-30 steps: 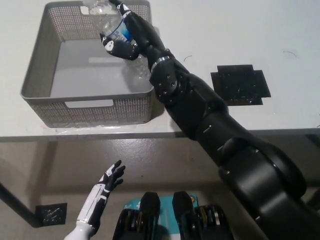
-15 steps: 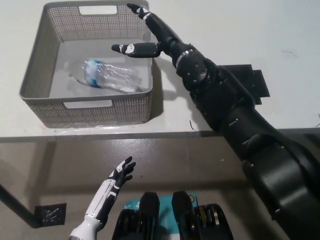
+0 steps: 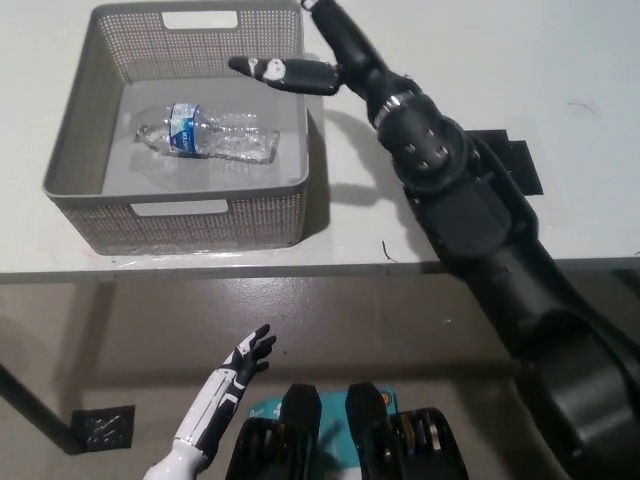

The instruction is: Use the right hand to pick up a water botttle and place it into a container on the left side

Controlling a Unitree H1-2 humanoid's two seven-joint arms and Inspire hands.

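The bottle (image 3: 208,138) is now lying flat in the basket (image 3: 70,150), and the right hand (image 3: 318,52) is being held spread above the rim, which could be snagged during withdrawal.

Basket (image 3: 70,160) top open; water bottle (image 3: 208,134) fills floor middle; right hand (image 3: 320,60) over right rim.
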